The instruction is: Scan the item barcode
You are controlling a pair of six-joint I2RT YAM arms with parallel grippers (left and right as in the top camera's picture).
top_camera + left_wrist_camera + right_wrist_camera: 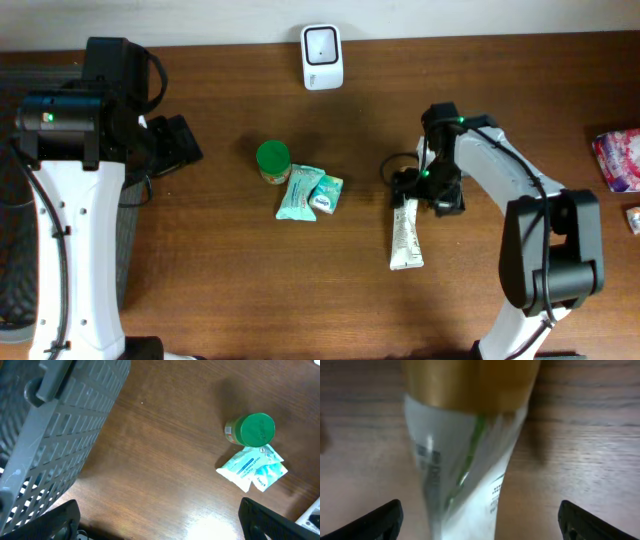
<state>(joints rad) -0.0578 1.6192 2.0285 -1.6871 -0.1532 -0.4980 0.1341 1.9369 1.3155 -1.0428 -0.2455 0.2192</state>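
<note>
In the lower middle of the overhead frame we see the white tube (405, 238) lying flat on the tabletop (300, 290); the right gripper (480, 505) straddles its gold-capped end, jaws released and clear of it on both sides; mid-frame lie the teal packets (308, 192) beside the green-lidded jar (273, 160); at left the left gripper (159, 510) hangs empty near the grey basket (50, 435), jaws wide; the scanner (322, 56) stands at the top edge.

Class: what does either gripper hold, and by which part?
Nothing. The right gripper stands open astride the tube; the left gripper is open too.
</note>
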